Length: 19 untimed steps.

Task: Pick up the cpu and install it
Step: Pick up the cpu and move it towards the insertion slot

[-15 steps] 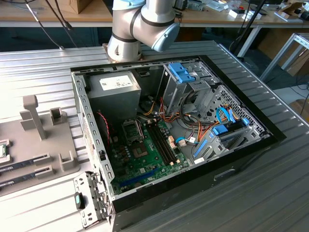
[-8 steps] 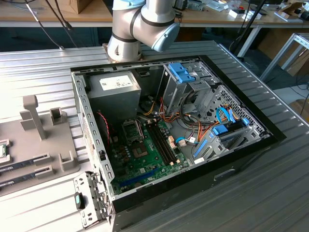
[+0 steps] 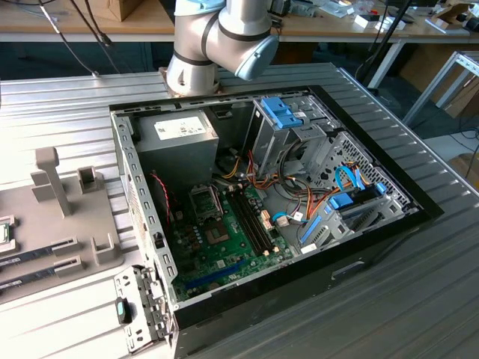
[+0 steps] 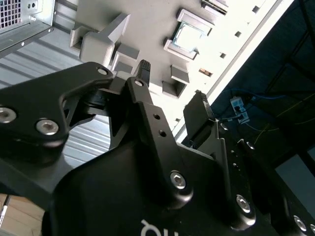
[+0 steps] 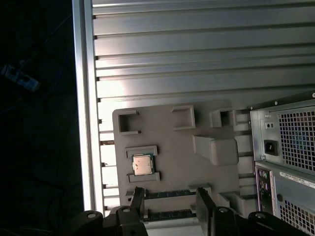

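Gripper (image 5: pixel 170 197) hung over the grey fixture plate (image 5: pixel 167 132), jaws apart and holding nothing, the cpu (image 5: pixel 142 164) seated in its holder there, beside the computer case (image 5: pixel 285 147).

Empty, parted claw (image 4: pixel 172 82) near cpu (image 4: pixel 189 37)

Open computer case (image 3: pixel 299 292) on ribbed metal table (image 3: pixel 67 112); grey holder plate (image 3: pixel 105 224) beside it.

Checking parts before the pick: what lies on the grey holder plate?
The cpu sits in a bracketed nest on the grey holder plate, untouched. Two memory sticks lie beside it, their ends covered by the gripper's fingers.
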Motion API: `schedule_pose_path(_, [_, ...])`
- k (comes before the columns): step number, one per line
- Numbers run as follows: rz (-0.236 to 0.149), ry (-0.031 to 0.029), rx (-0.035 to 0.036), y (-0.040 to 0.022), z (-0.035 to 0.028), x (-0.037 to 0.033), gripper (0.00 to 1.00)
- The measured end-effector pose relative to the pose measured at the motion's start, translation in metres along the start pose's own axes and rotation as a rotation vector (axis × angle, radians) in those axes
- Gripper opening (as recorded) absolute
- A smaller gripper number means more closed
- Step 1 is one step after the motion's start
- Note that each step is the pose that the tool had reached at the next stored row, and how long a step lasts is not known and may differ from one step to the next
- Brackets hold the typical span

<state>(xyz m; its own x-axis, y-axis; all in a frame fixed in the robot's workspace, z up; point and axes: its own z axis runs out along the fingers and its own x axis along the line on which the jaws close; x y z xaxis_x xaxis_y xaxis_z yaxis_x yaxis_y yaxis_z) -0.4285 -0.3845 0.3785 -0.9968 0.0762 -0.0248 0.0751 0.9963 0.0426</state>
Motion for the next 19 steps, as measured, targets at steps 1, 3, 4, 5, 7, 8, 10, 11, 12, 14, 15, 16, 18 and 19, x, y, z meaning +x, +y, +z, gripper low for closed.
schedule_pose_path(1, [0.0, 0.0001, 0.0001, 0.0, 0.0, 0.0, 0.54])
schedule_pose_path(3, [0.0, 0.0, 0.0001, 0.0, 0.0, 0.0, 0.54])
schedule_pose_path(4, [0.0, 0.0, 0.0002, 0.0, 0.0, 0.0, 0.54])
schedule_pose_path(5, [0.0, 0.0, 0.0002, 0.0, 0.0, 0.0, 0.54])
schedule_pose_path(7, [0.0, 0.0, 0.0002, 0.0, 0.0, 0.0, 0.54])
schedule_pose_path(8, [0.0, 0.0, 0.0003, 0.0, 0.0, 0.0, 0.54])
schedule_pose_path(10, [0.0, 0.0, 0.0003, 0.0, 0.0006, -0.0001, 0.54])
schedule_pose_path(11, [0.0, 0.0, 0.0003, 0.0, 0.0012, 0.0, 0.54])
schedule_pose_path(12, [0.0, 0.0, 0.0003, -0.0001, 0.0026, 0.0, 0.54])
schedule_pose_path(14, [0.0, -0.0001, 0.0002, -0.0003, 0.0073, 0.0007, 0.54])
schedule_pose_path(15, [0.0, -0.0001, 0.0002, -0.0005, 0.01, 0.0014, 0.54])
schedule_pose_path(16, [0.0, 0.0, 0.0002, -0.0008, 0.0143, 0.0027, 0.54])
schedule_pose_path(18, [0.0, 0.0, 0.0003, -0.0009, 0.0161, 0.0032, 0.54])
schedule_pose_path(19, [0.0, 0.0, 0.0003, -0.001, 0.0172, 0.0034, 0.54])
